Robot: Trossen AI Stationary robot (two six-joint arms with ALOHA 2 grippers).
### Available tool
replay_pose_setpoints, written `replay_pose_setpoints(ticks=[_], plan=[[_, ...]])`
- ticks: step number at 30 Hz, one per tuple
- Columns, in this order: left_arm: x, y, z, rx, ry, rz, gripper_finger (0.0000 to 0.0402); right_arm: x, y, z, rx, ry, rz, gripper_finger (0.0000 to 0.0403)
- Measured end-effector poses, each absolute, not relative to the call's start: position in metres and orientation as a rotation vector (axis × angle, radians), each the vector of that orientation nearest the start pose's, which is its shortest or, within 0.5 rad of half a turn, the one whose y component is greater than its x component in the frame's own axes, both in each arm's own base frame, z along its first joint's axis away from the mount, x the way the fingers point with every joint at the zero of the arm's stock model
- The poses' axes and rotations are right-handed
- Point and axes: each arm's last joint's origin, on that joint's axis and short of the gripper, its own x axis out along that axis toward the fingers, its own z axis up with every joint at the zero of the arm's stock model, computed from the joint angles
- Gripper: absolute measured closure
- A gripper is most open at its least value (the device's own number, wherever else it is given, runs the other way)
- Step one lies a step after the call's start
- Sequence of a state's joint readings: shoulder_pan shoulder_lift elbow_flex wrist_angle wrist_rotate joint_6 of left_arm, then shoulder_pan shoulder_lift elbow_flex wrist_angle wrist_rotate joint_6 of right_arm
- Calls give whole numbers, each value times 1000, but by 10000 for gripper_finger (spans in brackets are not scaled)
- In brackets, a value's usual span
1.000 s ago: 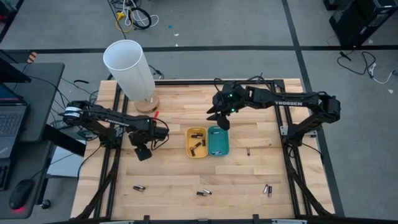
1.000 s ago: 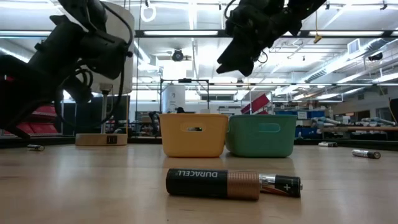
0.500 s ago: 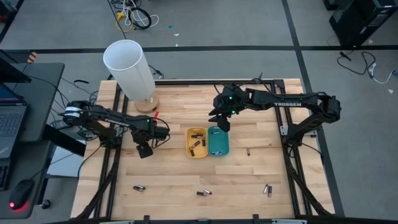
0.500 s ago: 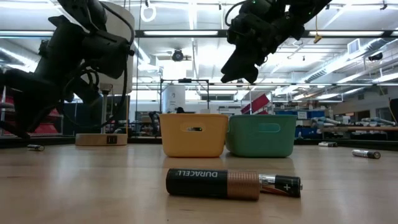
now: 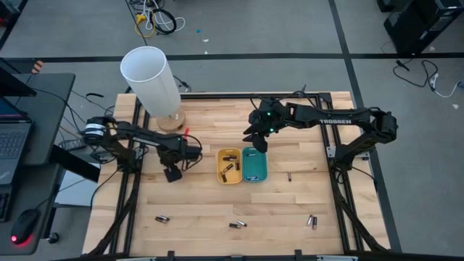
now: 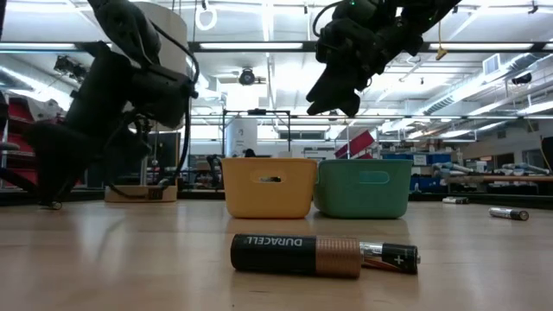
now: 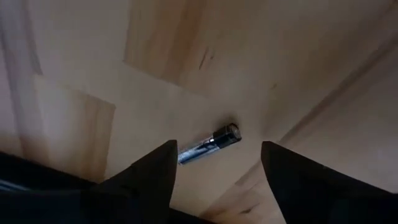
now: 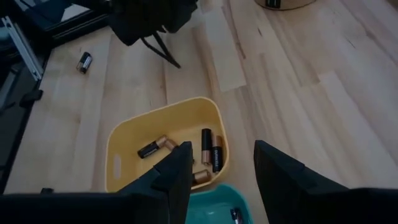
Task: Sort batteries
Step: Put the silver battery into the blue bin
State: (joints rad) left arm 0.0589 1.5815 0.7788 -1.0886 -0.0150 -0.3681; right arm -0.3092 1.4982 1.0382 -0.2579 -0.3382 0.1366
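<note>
My left gripper (image 5: 172,174) (image 7: 217,163) is open, tilted down over the bare wood left of the trays. Between its fingers in the left wrist view lies one slim silvery battery (image 7: 208,143), flat on the table and untouched. My right gripper (image 5: 259,145) (image 8: 214,171) is open and empty, hovering above the far ends of the yellow tray (image 5: 230,166) (image 8: 118,163) and the teal tray (image 5: 254,164) (image 8: 214,205). Several batteries (image 8: 208,149) lie in the yellow tray and one (image 8: 235,214) in the teal tray. Loose batteries (image 5: 161,218) (image 5: 238,224) (image 5: 312,220) (image 5: 289,176) lie on the table.
A tall white cylinder on a wooden base (image 5: 152,80) stands at the far left, close behind my left arm. In the low view a large Duracell cell (image 6: 298,255) lies near the front edge with a slimmer one (image 6: 389,257) behind it. Open wood lies between the trays and the near edge.
My left gripper has moved a little toward the trays and come down toward the table, tipping its fingers downward. My right gripper has sunk slightly over the trays and then kept still. No battery has moved.
</note>
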Motion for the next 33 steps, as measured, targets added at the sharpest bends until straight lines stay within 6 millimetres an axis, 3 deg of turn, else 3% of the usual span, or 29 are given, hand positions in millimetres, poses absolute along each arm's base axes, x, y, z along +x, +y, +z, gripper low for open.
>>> replay_pose_setpoints(ticks=[8,12,23,30,33], plan=[[209,13,127,-138,1952,236,166,307,-87,249,409,685,-34,249],[209,13,125,-102,1973,182,193,307,-85,249,423,690,-35,253],[208,14,124,-111,1973,225,369,309,-75,249,418,700,-2,281],[211,14,127,-163,1967,326,367,310,-71,249,415,703,8,295],[217,14,138,-192,1891,343,363,310,-71,249,415,703,8,299]])
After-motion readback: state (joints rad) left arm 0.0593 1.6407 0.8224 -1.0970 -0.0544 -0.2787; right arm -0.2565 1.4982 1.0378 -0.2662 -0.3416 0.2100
